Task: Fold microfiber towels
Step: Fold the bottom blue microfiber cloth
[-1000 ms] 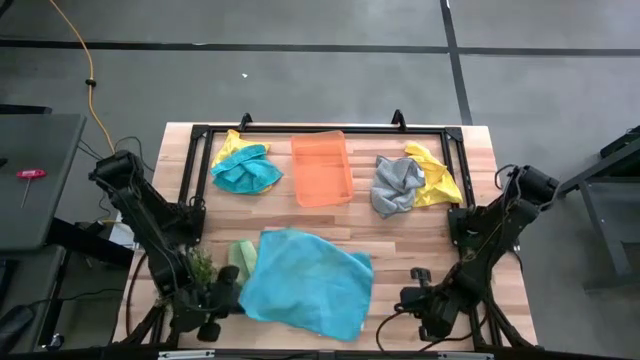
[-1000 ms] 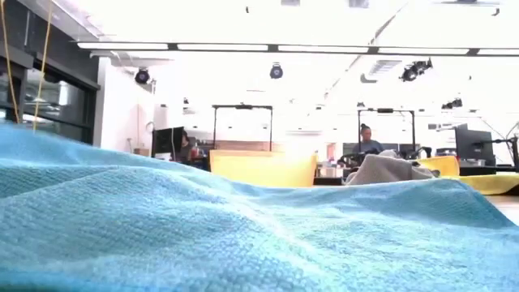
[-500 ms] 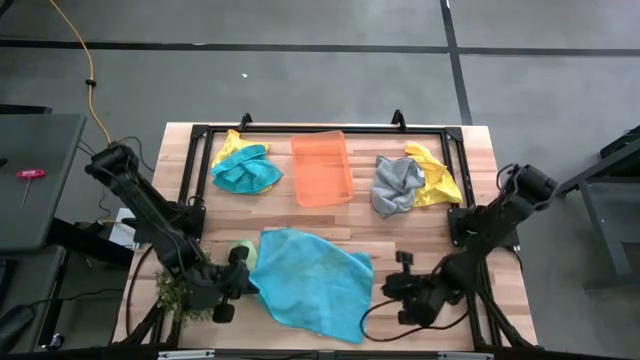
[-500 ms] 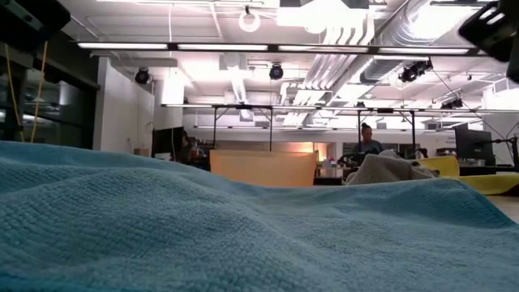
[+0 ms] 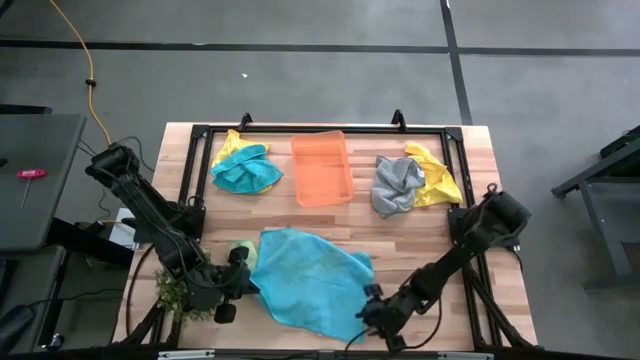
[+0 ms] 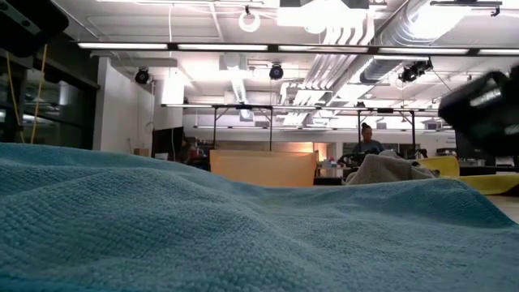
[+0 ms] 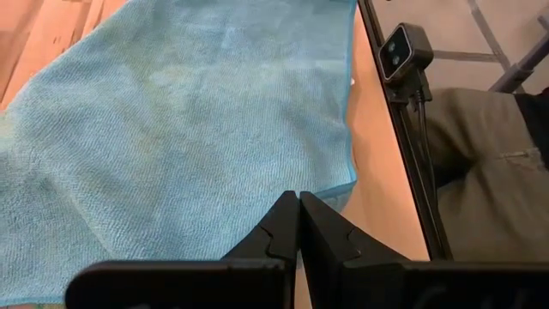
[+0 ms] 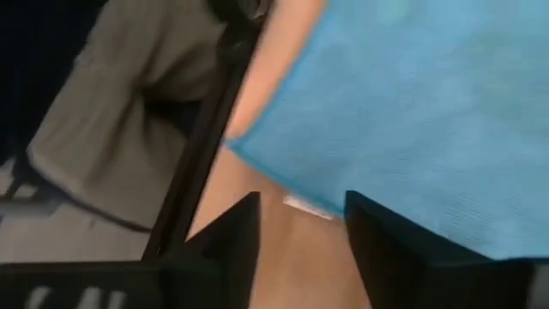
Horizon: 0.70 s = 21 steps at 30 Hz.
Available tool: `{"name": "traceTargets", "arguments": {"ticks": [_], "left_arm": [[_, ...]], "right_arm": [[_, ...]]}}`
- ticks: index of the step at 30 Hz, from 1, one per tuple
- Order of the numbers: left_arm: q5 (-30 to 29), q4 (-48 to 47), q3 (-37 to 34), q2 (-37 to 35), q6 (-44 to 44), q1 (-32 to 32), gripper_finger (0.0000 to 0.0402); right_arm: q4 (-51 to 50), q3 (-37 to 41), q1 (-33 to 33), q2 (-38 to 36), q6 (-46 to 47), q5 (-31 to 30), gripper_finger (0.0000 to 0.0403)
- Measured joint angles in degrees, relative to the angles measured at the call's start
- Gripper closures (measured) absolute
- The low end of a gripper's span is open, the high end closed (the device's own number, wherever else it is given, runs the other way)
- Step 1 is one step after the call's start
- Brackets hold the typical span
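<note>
Teal towel (image 5: 310, 282) spread unfolded at desk (image 5: 475, 180) front edge (others crumpled at back). Left gripper (image 7: 298, 225) jaws closed, empty; right gripper (image 8: 300, 225) jaws open by corner. Folding unstarted.

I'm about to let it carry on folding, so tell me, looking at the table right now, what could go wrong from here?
The right gripper, jaws open, is at the near corner of the spread blue towel, which lies flat on the table; it may close on nothing or pinch only a thin edge.

The left gripper is shut at the towel's opposite edge, so a lone pull could drag the cloth sideways.

The plant by the left arm could get knocked.
</note>
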<state>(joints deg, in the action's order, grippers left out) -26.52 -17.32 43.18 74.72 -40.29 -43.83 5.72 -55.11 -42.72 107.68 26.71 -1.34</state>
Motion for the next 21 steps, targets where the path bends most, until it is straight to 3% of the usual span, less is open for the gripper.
{"name": "traceTargets", "arguments": {"ticks": [7, 21], "left_arm": [[-0.2, 0.0, 0.0, 0.0, 0.0, 0.0, 0.0401], [-0.3, 0.0, 0.0, 0.0, 0.0, 0.0, 0.0402]], "right_arm": [[3.5, -2.7, 0.0, 3.6, -7.5, 1.5, 0.0193], [-0.6, -6.0, -0.6, 3.6, -13.2, -1.3, 0.0229]]}}
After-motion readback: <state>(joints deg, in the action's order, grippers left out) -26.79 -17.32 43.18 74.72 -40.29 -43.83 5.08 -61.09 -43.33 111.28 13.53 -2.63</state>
